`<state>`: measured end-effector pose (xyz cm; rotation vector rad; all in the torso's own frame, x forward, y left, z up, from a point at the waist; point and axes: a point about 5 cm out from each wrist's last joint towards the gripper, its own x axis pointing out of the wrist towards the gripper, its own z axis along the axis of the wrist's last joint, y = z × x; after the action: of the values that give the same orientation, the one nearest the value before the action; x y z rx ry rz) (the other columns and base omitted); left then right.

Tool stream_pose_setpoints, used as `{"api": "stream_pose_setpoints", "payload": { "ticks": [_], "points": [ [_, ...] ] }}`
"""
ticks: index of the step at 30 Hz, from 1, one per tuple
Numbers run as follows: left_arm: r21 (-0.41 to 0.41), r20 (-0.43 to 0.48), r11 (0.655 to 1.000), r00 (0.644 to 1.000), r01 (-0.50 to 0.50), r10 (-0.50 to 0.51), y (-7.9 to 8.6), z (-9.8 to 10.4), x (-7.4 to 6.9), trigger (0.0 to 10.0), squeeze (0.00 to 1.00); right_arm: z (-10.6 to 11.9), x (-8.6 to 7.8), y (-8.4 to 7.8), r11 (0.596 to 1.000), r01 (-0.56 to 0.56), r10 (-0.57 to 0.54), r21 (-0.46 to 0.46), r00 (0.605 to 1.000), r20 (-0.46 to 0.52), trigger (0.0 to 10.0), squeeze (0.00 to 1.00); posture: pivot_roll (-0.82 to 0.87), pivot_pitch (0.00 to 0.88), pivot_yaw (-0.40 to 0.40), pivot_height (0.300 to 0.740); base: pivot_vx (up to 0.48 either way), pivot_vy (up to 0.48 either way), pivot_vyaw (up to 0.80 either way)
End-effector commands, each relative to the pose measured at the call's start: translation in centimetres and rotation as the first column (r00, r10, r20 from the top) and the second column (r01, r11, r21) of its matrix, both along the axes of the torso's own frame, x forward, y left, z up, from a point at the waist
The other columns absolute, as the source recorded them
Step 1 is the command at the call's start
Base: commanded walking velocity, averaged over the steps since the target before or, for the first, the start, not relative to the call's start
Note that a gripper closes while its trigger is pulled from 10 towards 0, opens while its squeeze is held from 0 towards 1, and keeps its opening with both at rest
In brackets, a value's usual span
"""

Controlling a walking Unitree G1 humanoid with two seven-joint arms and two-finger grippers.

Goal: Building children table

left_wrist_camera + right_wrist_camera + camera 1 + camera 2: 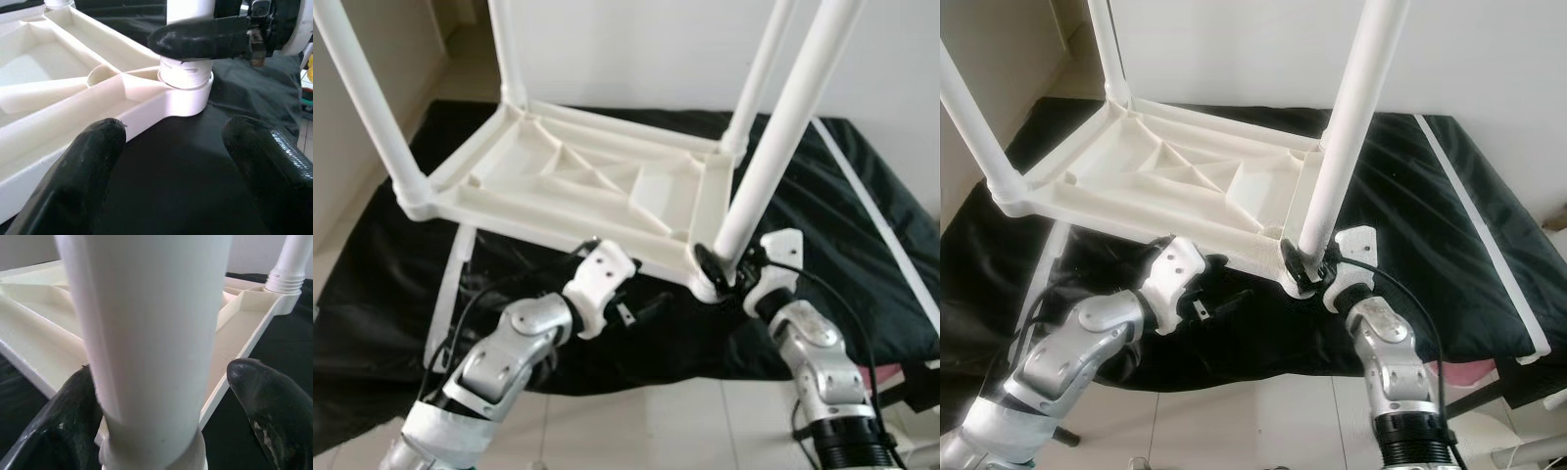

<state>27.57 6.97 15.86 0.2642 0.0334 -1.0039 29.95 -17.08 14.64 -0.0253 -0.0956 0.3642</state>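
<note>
**Fourth leg seated at the near corner, and the risks around it**

The white tabletop [578, 181] lies upside down on a black cloth [822, 245], ribbed underside up, with four white legs standing from its corners. Everything below is placed from its near right corner socket [186, 93].

The right gripper [724, 264] is at that socket, its two black fingers [269, 401] set either side of the near right leg [783, 137] just above the collar. In the right wrist view one finger seems to touch the leg while the other stands slightly off, so it looks like a loose hold; I cannot tell if it is truly clamped. The left gripper [622, 308] hovers just beside the socket on the tabletop's near edge, fingers [83, 171] spread and empty, over the cloth.

Risks, as I judge them:
- Threads appear to show at the collar, so the leg may not be fully home; letting go early could leave it wobbly.
- A sideways push from the right gripper could tilt the long leg and cross-thread or lever it out.
- With the left gripper not bracing the edge, twisting may turn or slide the whole tabletop on the cloth.
</note>
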Motion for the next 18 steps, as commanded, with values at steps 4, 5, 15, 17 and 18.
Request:
{"api": "stream_pose_setpoints", "payload": {
  "ticks": [4,5,15,17,18],
  "points": [
    [0.03,-0.026,0.992,0.992,0.122,-0.122,-0.3,-0.3,-0.6,10.0,0.0,0.0,-0.1,-0.2,0.996,-0.08,0.08,-0.035,0.997,0.002,10.0,0.0,0.0,0.081,-0.025,0.74,0.0,0.0,0.0],
    [0.028,-0.031,0.992,0.992,0.125,-0.124,-0.3,-0.5,-0.7,10.0,0.0,0.1,-0.1,-0.2,0.993,-0.11,0.11,-0.051,0.994,0.005,10.0,0.0,0.0,0.083,-0.025,0.74,0.0,0.0,0.0],
    [0.029,-0.059,0.98,0.979,0.198,-0.196,-1.3,-0.9,-2.1,10.0,0.0,0.5,0.5,-0.7,0.964,-0.233,0.236,-0.129,0.972,0.004,10.0,0.0,0.0,0.097,-0.012,0.74,0.0,0.0,0.0],
    [0.042,-0.065,0.976,0.975,0.215,-0.212,-1.3,-1.2,-2.2,10.0,0.0,0.3,1.2,-0.8,0.954,-0.252,0.254,-0.162,0.967,-0.007,10.0,0.0,0.0,0.095,-0.012,0.74,0.0,0.0,0.0],
    [0.042,-0.065,0.976,0.975,0.215,-0.212,-1.3,-1.2,-2.2,10.0,0.0,0.3,1.2,-0.8,0.954,-0.252,0.254,-0.162,0.967,-0.007,10.0,0.0,0.0,0.095,-0.012,0.74,0.0,0.0,0.0]
  ]
}}
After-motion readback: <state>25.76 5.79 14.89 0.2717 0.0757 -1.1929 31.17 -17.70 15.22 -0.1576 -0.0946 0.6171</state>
